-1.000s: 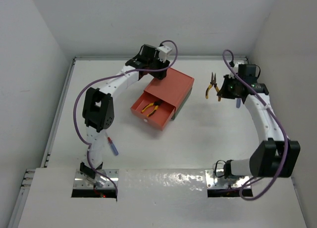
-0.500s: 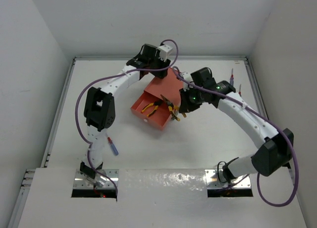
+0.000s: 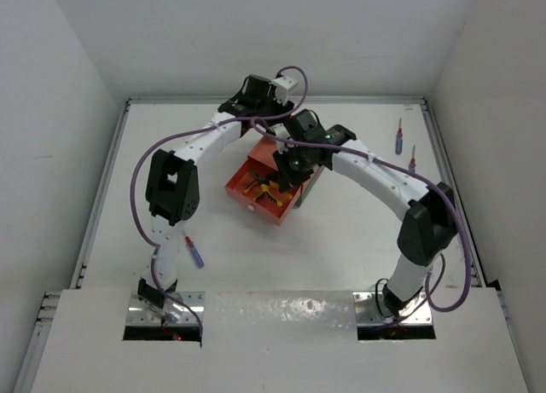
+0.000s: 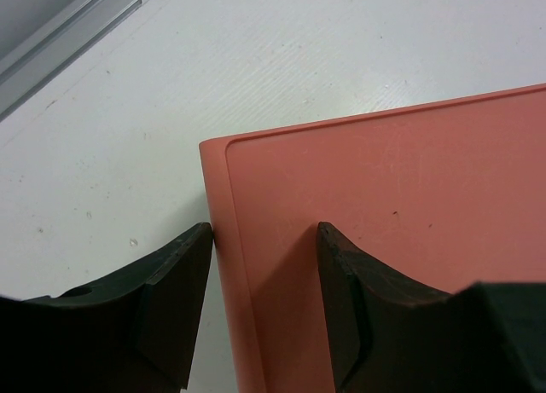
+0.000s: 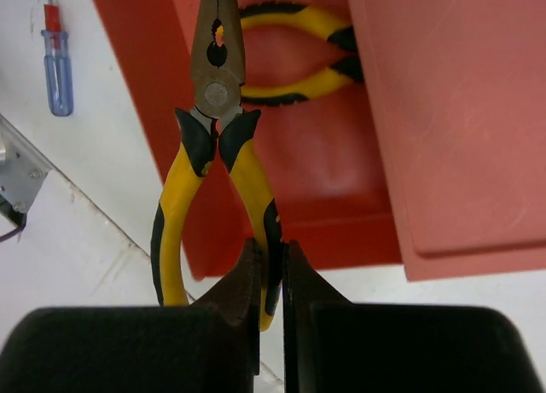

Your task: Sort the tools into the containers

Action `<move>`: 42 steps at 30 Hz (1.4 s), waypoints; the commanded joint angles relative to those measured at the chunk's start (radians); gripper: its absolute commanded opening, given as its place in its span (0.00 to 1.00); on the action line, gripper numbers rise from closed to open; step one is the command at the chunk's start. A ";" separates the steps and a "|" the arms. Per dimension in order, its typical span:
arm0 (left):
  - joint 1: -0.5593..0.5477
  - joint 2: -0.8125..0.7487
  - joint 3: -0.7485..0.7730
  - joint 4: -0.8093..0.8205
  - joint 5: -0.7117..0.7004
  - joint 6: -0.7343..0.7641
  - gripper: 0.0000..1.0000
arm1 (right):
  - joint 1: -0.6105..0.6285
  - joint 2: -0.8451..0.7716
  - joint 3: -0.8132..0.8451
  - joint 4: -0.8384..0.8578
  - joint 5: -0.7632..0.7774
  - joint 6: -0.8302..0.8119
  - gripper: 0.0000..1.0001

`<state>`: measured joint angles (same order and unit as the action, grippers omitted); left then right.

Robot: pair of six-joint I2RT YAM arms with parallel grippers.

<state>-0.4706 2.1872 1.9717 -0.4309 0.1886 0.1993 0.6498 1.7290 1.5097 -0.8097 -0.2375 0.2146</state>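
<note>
Right wrist view has my right end effector (image 5: 271, 257) clenched on one yellow handle of the pliers (image 5: 215, 95). The other handle hangs free beside it, and the dark nose points away from me over the open salmon-red drawer (image 5: 281, 180). A second pair of pliers (image 5: 299, 20) lies on the drawer floor, just past the nose of mine.

The worry is the drop. I hold a single handle, so the tool can swing on its pivot or twist in my pads as I let go. From this angle the free handle's end seems to hang over the drawer's near edge rather than inside it. If I release here, I judge the handles could catch that wall and tip the pliers out onto the tabletop (image 3: 358, 239). Pushing further in risks landing on the pair inside, or knocking the nose against the box top (image 5: 461, 112) that overhangs the drawer.

My left end effector (image 4: 263, 233) stands half parted astride the box's back corner, one finger outside the wall and the other over the lid. I cannot tell whether it presses. If it does not, a nudge could slide the box.

Three screwdrivers wait on the tabletop: one (image 3: 194, 253) near my left base and two (image 3: 398, 141) (image 3: 412, 160) at the far right, well apart from the drawer and not in my way.
</note>
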 commanded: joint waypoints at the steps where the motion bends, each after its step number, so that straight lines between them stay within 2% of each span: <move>1: -0.013 0.108 -0.040 -0.183 -0.046 0.023 0.49 | -0.004 0.044 0.105 0.046 0.016 0.025 0.00; 14: -0.013 0.114 -0.031 -0.183 -0.038 0.020 0.49 | -0.004 0.113 0.126 0.060 0.098 0.040 0.00; 17: -0.014 0.114 -0.033 -0.183 -0.037 0.020 0.49 | -0.004 0.121 0.132 0.052 0.099 0.042 0.13; 18: -0.013 0.114 -0.033 -0.183 -0.037 0.020 0.49 | -0.004 0.122 0.135 0.049 0.098 0.042 0.25; 21: -0.013 0.115 -0.031 -0.183 -0.035 0.020 0.49 | -0.004 0.116 0.149 0.038 0.098 0.032 0.44; 24: -0.016 0.118 -0.030 -0.184 -0.037 0.015 0.49 | -0.004 0.110 0.175 0.032 0.096 0.023 0.49; 32: -0.016 0.121 -0.027 -0.184 -0.035 0.012 0.49 | -0.007 0.115 0.334 -0.037 0.113 0.003 0.50; 34: -0.016 0.123 -0.027 -0.186 -0.035 0.012 0.49 | -0.012 0.107 0.411 -0.062 0.142 0.022 0.55; 36: -0.017 0.121 -0.027 -0.187 -0.035 0.014 0.49 | -0.044 0.095 0.448 -0.080 0.197 0.078 0.65; 39: -0.017 0.118 -0.025 -0.189 -0.035 0.014 0.49 | -0.122 0.038 0.388 -0.030 0.236 0.195 0.69; 42: -0.017 0.118 -0.024 -0.190 -0.034 0.015 0.49 | -0.254 -0.034 0.180 0.071 0.279 0.275 0.71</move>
<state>-0.4706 2.2063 1.9968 -0.4320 0.1932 0.1768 0.5152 1.7691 1.7958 -0.8490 -0.0483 0.3538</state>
